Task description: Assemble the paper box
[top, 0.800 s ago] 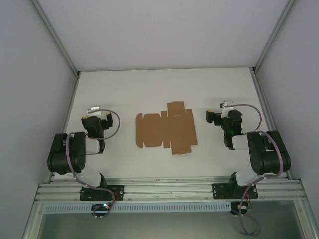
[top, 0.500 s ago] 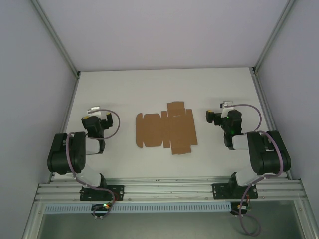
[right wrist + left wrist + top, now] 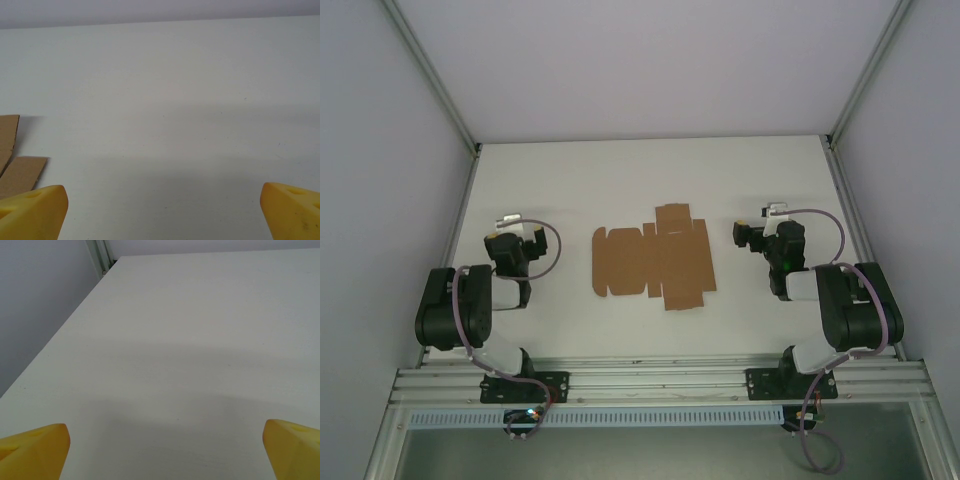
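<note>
The paper box (image 3: 653,261) is a flat brown die-cut cardboard sheet with flaps and tabs, lying in the middle of the white table between the two arms. Its right edge (image 3: 17,162) shows at the left of the right wrist view. My left gripper (image 3: 517,237) rests to the sheet's left, folded back near its base. It is open, its yellow fingertips (image 3: 35,450) wide apart over bare table. My right gripper (image 3: 756,231) sits to the sheet's right, also open, and nothing lies between its yellow fingertips (image 3: 35,210). Neither gripper touches the cardboard.
The white table (image 3: 650,170) is walled by pale panels at the back and both sides, with metal corner posts (image 3: 475,148). An aluminium rail (image 3: 660,385) carrying the arm bases runs along the near edge. The table's left edge and corner post (image 3: 102,260) lie ahead of the left gripper.
</note>
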{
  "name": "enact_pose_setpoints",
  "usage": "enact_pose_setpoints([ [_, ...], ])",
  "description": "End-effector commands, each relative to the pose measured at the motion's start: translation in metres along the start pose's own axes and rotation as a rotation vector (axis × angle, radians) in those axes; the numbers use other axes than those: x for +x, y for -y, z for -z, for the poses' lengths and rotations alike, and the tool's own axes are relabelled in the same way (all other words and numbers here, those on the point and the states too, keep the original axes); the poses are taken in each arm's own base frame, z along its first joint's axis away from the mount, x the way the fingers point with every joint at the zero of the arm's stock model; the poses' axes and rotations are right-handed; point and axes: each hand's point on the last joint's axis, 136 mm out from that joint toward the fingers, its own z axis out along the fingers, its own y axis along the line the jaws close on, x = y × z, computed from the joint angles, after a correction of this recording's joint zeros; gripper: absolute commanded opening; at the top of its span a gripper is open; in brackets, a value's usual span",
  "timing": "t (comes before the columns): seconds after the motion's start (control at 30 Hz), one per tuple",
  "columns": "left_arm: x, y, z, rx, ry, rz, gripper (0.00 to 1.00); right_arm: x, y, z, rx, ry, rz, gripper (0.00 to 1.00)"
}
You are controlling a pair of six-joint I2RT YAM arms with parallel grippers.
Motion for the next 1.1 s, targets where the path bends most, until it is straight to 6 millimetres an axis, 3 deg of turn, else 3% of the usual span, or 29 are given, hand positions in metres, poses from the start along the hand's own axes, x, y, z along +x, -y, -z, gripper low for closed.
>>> enact_pose_setpoints([
  [0.0, -0.018, 0.004, -0.001, 0.020, 0.042, 0.002, 1.00, -0.012, 0.000, -0.002, -0.008, 0.036, -0.001, 1.00],
  [0.23, -0.020, 0.009, -0.002, 0.038, 0.040, -0.014, 1.00, -0.014, -0.001, 0.000, -0.010, 0.048, 0.000, 1.00],
  [0.33, -0.031, 0.006, 0.001, 0.009, 0.026, -0.017, 1.00, -0.028, -0.010, 0.007, -0.055, 0.039, 0.026, 1.00],
  [0.47, -0.060, 0.006, 0.017, -0.052, 0.010, -0.050, 1.00, -0.060, -0.017, 0.020, -0.055, -0.002, 0.025, 1.00],
  [0.53, -0.071, 0.016, 0.027, 0.003, -0.035, 0.030, 1.00, -0.072, -0.025, 0.027, -0.074, -0.025, -0.046, 1.00],
  [0.63, -0.081, 0.047, 0.041, 0.159, -0.116, 0.132, 1.00, -0.076, -0.037, 0.034, -0.085, -0.140, -0.206, 1.00],
  [0.77, -0.056, 0.083, 0.054, 0.256, -0.301, 0.219, 1.00, -0.059, -0.093, 0.040, -0.181, -0.300, -0.221, 0.97],
  [0.9, -0.031, 0.118, 0.058, 0.330, -0.449, 0.253, 1.00, -0.023, -0.155, 0.040, -0.259, -0.514, -0.187, 0.83],
  [1.0, -0.017, 0.143, 0.058, 0.422, -0.546, 0.312, 1.00, 0.006, -0.180, 0.030, -0.261, -0.644, -0.217, 0.69],
  [1.07, -0.010, 0.152, 0.057, 0.457, -0.582, 0.346, 1.00, 0.022, -0.185, 0.021, -0.242, -0.701, -0.231, 0.64],
])
